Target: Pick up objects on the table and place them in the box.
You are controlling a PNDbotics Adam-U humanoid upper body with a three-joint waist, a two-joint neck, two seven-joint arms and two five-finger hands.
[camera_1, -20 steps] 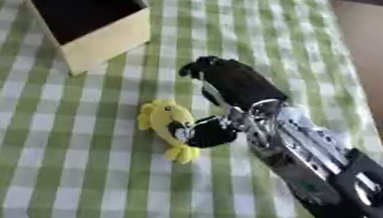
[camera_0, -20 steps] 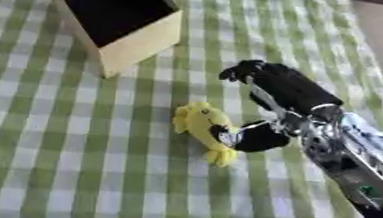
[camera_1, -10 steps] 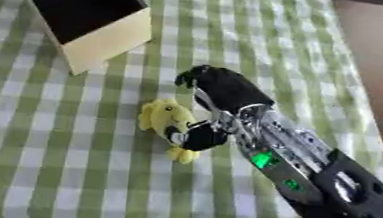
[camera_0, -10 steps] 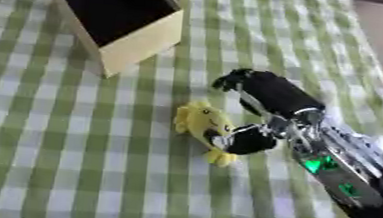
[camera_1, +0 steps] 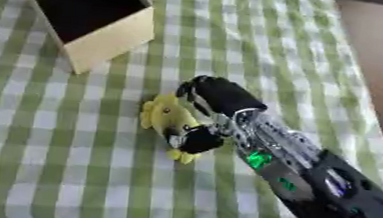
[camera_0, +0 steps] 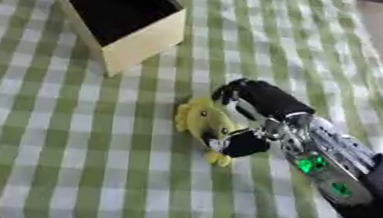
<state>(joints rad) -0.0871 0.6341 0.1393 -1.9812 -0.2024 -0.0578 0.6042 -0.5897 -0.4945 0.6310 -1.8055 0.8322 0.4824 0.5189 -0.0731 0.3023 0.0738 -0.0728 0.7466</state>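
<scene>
A small yellow plush toy (camera_0: 200, 124) lies on the green-and-white checked tablecloth (camera_0: 67, 159), a little right of the middle. My right hand (camera_0: 261, 105) comes in from the lower right and sits against the toy's right side. Its fingers curl over the toy's upper edge and its thumb (camera_0: 243, 143) presses at the lower part, so the toy sits between them. The toy rests on the cloth. A pale yellow box (camera_0: 145, 38) with a dark open inside stands at the upper left, tilted askew. My left hand shows in neither view.
The table's right edge (camera_1: 364, 87) runs close behind my right arm, with brown floor beyond it. Checked cloth stretches between the toy and the box and across the whole left and front.
My right hand has moved down onto the toy, and its fingers and thumb have closed in around it. The toy stays in place on the cloth.
</scene>
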